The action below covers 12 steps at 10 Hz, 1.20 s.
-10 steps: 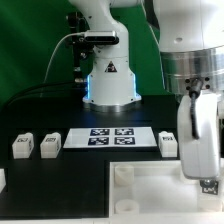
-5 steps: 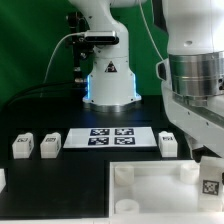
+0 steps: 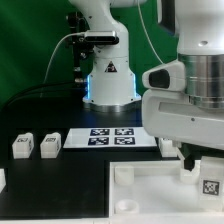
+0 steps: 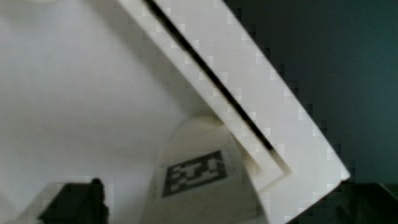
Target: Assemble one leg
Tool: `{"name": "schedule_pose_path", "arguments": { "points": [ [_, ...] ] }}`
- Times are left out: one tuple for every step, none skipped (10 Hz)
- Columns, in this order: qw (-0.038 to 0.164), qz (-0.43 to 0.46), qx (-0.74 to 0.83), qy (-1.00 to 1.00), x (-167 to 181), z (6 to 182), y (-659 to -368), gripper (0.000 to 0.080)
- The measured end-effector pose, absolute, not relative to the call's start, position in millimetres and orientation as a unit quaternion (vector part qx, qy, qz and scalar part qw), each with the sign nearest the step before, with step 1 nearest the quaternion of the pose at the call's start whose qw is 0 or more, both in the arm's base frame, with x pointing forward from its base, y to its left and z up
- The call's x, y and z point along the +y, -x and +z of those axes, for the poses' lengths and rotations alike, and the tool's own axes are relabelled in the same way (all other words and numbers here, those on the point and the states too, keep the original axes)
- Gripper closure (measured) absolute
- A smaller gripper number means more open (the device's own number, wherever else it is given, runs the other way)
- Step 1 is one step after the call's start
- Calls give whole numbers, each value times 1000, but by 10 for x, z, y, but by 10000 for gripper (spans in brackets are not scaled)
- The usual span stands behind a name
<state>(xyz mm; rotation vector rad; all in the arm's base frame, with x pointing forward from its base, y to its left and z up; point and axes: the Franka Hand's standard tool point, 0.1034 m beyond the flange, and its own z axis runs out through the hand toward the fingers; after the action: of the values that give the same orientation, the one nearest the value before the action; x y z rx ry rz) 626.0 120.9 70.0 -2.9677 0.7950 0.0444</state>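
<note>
My gripper is open around a white leg with a black-and-white tag. The leg is at the right far corner of the large white tabletop. In the wrist view the tagged leg sits between my dark fingers, close against the tabletop's white surface and its raised rim. Two more legs stand at the exterior view's left. Another leg stands behind my arm, partly hidden.
The marker board lies flat in front of the robot base. A white piece shows at the exterior view's left edge. The arm's bulky wrist fills the upper right.
The arm has swung and its wrist now fills much more of the exterior view's right. The tagged leg stays at about the same spot by the tabletop's corner.
</note>
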Motion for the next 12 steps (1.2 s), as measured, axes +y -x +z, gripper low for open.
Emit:
{"name": "schedule_pose_path", "arguments": {
  "points": [
    [32, 10, 194, 980, 1192, 699, -6278, 151],
    [33, 11, 189, 981, 1192, 698, -6276, 151],
    [32, 11, 212, 977, 1191, 697, -6276, 241],
    [32, 11, 210, 977, 1187, 697, -6277, 241],
    [32, 12, 237, 971, 1191, 697, -6276, 426],
    [32, 14, 285, 958, 1194, 697, -6275, 507],
    [31, 16, 342, 939, 1200, 696, -6274, 507],
    [31, 18, 389, 921, 1203, 696, -6274, 507],
    [32, 19, 444, 895, 1203, 697, -6288, 507],
    [34, 26, 521, 853, 1205, 696, -6327, 507],
    [37, 33, 592, 805, 1212, 694, -6332, 507],
    [43, 39, 661, 748, 1212, 693, -6341, 507]
  ]
}}
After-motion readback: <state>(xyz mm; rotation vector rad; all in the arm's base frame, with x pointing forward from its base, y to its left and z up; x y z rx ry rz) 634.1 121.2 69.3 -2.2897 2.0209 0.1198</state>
